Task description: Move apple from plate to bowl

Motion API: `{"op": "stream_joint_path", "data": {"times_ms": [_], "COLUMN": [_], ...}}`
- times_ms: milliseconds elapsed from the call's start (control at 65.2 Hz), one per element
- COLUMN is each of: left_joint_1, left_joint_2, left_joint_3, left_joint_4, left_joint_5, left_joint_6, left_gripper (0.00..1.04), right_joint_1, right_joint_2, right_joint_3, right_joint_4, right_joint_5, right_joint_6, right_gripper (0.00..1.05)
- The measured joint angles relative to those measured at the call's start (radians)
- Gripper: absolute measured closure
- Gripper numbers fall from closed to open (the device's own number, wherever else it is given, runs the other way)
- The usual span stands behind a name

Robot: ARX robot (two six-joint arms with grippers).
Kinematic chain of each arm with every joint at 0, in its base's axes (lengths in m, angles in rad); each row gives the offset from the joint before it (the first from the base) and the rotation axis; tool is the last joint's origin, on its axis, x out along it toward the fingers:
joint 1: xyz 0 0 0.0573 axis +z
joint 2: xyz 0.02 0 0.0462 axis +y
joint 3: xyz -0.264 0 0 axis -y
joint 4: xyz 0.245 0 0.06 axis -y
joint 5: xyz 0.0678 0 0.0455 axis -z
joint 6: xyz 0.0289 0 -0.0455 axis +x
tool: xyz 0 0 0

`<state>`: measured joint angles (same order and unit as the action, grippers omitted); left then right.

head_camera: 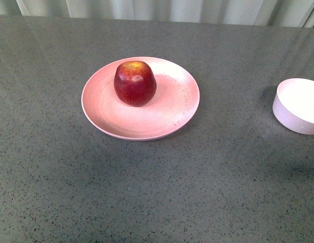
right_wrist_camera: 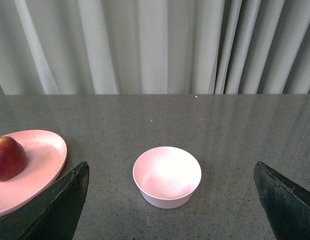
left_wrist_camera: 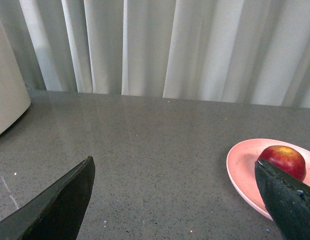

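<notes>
1. Apple [head_camera: 135,83] sits upright on the pink plate [head_camera: 147,124], a little toward the plate's far side, stem dimple up; nothing touches it.
2. Bowl [head_camera: 299,106] stands at the right edge of the front view, well apart from the plate, partly cut off by the frame; its inside shows bare.
3. Left tool [left_wrist_camera: 173,167]: jaws spread wide, nothing between them but bare desk [head_camera: 147,202]; the apple and plate lie off beyond its right finger, not within the gap.
4. Right tool [right_wrist_camera: 170,165]: jaws also spread wide and holding nothing; the bowl shows centred between its fingers, farther out on the desk; the plate and apple are at the left of that view.
5. Neither arm shows in the front view, so both look well back from the things.
6. Judgement: task not yet begun; no grasp made; all of it is left to do, meaning reach, close on the apple, lift, carry right, release into the bowl; the bowl looks clearly wider than the apple, though placement would need care.
</notes>
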<state>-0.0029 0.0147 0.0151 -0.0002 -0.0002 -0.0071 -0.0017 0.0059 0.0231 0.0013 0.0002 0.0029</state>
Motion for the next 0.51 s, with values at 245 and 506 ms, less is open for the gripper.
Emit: {"op": "stream_joint_path", "data": {"times_ms": [245, 506], "left_joint_1": [0.000, 0.000], "left_joint_2": [0.000, 0.000], "left_joint_3": [0.000, 0.000], "left_joint_4": [0.000, 0.000], "left_joint_5": [0.000, 0.000], "left_joint_6": [0.000, 0.000], "left_gripper": [0.09, 0.09], "right_joint_1": [0.000, 0.000], "right_joint_2": [0.000, 0.000], "right_joint_3": [0.000, 0.000], "right_joint_4": [0.000, 0.000], "right_joint_5": [0.000, 0.000], "right_joint_6": [0.000, 0.000], "right_gripper": [0.09, 0.09]}}
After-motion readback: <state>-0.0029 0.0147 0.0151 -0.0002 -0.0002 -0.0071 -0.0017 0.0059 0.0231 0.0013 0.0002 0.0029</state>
